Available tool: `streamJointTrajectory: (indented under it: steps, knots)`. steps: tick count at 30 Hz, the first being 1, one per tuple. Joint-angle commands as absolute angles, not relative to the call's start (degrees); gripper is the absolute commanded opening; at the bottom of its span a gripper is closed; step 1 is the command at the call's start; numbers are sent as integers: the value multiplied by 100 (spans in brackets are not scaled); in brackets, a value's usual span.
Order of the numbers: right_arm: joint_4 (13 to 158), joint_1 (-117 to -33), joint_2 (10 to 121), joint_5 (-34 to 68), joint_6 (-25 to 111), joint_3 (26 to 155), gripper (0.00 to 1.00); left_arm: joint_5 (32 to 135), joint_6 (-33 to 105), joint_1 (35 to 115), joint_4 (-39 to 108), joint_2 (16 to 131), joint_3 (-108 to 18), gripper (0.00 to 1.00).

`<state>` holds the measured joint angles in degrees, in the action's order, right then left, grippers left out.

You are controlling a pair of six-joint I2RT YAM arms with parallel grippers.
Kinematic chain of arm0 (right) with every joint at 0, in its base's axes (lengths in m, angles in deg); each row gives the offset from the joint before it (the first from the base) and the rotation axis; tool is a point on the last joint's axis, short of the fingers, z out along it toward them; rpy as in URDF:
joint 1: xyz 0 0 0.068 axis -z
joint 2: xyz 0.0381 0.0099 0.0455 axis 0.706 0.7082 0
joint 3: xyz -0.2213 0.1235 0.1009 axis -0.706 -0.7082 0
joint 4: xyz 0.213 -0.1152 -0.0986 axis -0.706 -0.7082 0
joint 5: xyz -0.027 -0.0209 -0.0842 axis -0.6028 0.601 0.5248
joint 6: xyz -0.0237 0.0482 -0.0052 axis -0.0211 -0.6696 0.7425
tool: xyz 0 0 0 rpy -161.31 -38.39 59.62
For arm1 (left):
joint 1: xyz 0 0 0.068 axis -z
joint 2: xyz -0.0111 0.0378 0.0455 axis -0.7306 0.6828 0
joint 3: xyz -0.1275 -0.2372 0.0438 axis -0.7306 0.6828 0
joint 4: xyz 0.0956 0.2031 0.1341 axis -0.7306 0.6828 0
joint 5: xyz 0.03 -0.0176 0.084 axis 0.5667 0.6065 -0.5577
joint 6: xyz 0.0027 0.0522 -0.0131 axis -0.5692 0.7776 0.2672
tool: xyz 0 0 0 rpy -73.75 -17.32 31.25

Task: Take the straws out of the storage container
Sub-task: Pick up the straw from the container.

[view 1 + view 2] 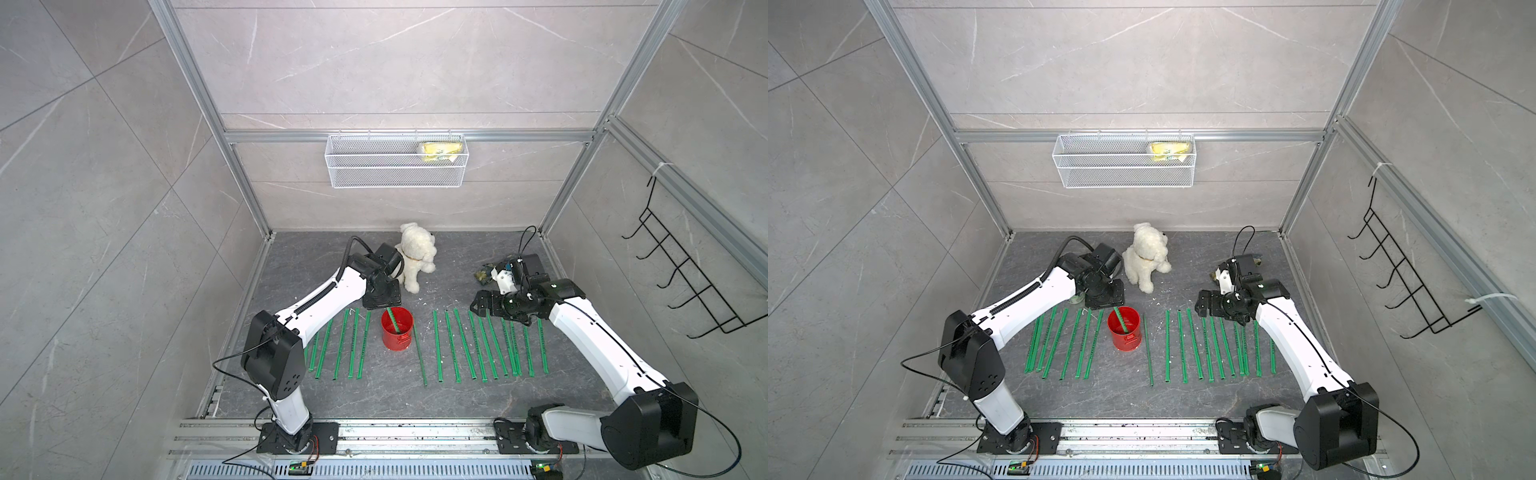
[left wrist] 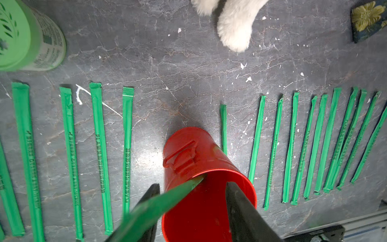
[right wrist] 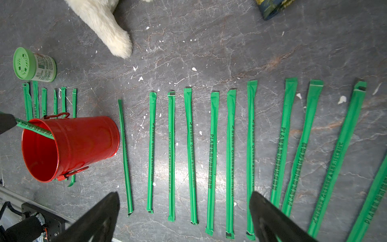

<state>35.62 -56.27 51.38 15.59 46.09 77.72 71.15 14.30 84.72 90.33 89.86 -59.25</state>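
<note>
Left wrist view puts the left end effector (image 2: pixel 192 184) right over the mouth of the storage container (image 2: pixel 188 159), a red can standing upright on the dark worktop (image 2: pixel 167 83). Its jaws stand partly apart. One finger sits just outside the can's rim and the other is over the opening. A single straw (image 2: pixel 167 199) leans out of the can, and its upper part lies against the outer finger (image 2: pixel 154 190). The gap between the fingers is much wider than the straw, so nothing is pinched.

In both top views the other straws (image 1: pixel 453 345) lie flat on the worktop, roughly parallel, in a row on each side of the can. A short row lies on the can's left-arm side and a longer one on its right-arm side, with the nearest straw just beside the can.

The right end effector (image 3: pixel 184 193) hovers above the longer row, well apart from the can, with its jaws spread wide and nothing between them.

A white toy dog (image 1: pixel 415 257) sits behind the can. A green-lidded jar (image 3: pixel 33 65) stands beyond the far ends of the short row.
</note>
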Motion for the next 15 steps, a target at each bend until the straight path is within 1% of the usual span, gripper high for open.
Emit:
streamJointTrajectory:
  steps: [1,4,8,9,11,15]
  knots:
    - [3492,-5660,5138,1604,4661,7730,100,7024,1409,8491,9016,9091,-6069,44]
    - [3475,-5660,5149,1608,4683,7747,100,7049,1415,8504,9001,9171,-6077,34]
    - [3460,-5660,5145,1606,4699,7765,100,7076,1415,8526,8996,9210,-6091,12]
    - [3455,-5662,5129,1608,4699,7761,100,7085,1422,8535,8999,9222,-6098,8]
    - [3460,-5660,5120,1608,4690,7750,100,7089,1430,8552,9005,9208,-6105,2]
    - [3456,-5660,5102,1599,4694,7739,100,7109,1450,8586,9029,9220,-6159,0]
